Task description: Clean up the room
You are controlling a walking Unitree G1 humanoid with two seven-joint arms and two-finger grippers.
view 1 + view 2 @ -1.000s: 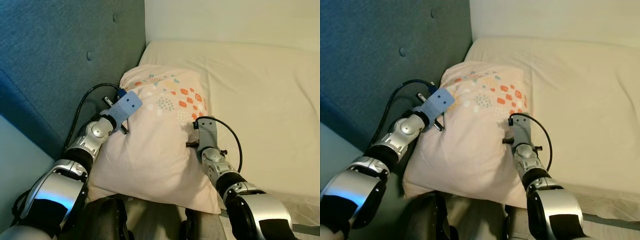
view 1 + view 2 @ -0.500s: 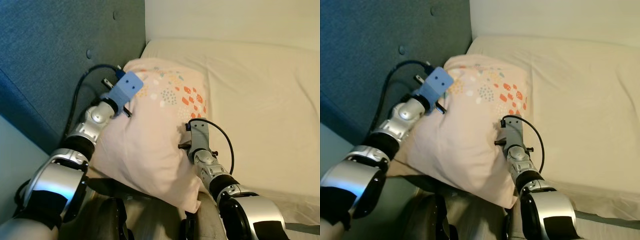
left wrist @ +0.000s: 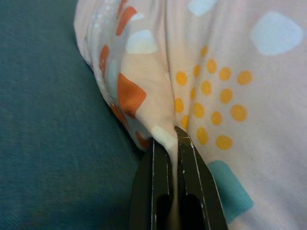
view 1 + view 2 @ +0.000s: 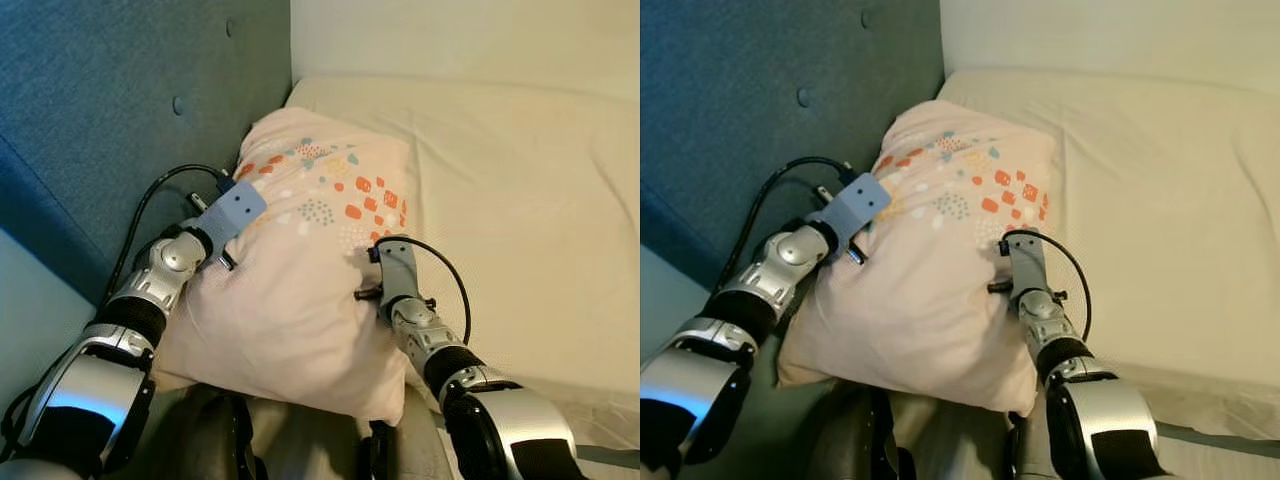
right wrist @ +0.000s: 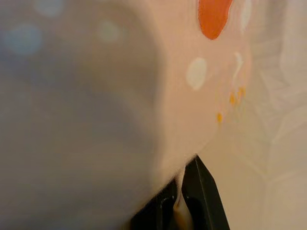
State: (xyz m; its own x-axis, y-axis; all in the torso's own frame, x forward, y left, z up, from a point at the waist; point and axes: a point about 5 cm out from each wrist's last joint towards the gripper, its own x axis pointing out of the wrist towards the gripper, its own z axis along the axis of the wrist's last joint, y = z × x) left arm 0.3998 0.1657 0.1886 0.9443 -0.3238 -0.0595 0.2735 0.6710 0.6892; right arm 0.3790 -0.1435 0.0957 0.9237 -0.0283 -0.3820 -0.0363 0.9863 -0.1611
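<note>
**Pillow being set at the head of the bed**

From the head cameras, the pillow (image 4: 310,260) is lying against the teal headboard (image 4: 110,110), on the cream mattress (image 4: 500,180).

The left wrist view has the left gripper (image 3: 171,139) pinching a fold of its cover beside the headboard.

The right wrist view has the right gripper (image 5: 184,175) nipping the far edge.

Placement looks nearly finished; next, both should let go cleanly.

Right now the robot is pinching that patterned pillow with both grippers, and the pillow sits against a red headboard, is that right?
Not quite: the headboard is dark teal-blue, not red, as the left eye view shows. The rest holds: the left gripper and the right gripper each pinch a fold of the patterned pillow.
</note>
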